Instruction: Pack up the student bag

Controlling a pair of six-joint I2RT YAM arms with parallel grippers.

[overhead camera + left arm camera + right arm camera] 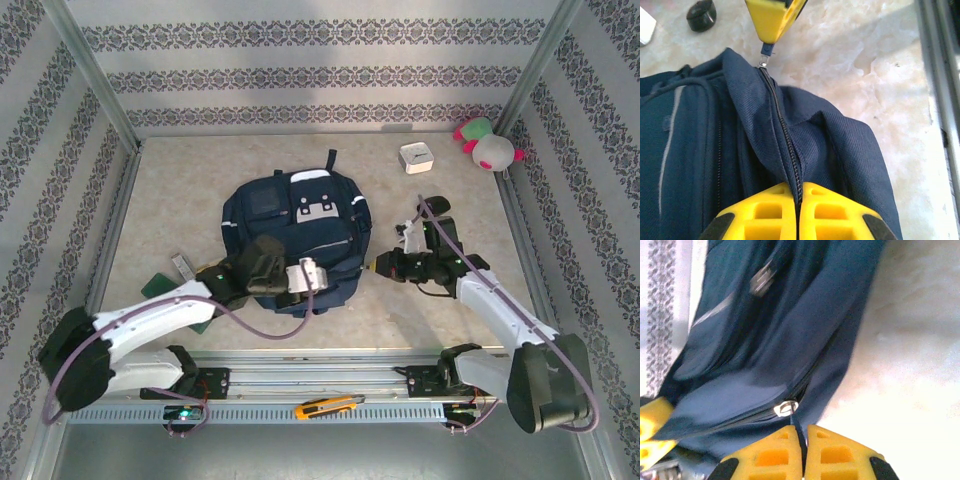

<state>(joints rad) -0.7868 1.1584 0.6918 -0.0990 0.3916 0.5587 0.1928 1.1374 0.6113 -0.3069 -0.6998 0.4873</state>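
Evidently the student bag point(295, 235), flat on the table point(180, 200), is being braced: the left gripper point(799, 192) is pressed together on the zip seam point(785, 135) at the bag's near edge, so the right gripper point(803, 435), pinching the zip pull point(786, 408) at its right side, can draw it.

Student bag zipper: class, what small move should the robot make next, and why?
Probably the right gripper should draw the zipper pull away from the left gripper. Both are shut: right on the pull, left pinching the student bag's zipper seam, so the fabric is anchored.
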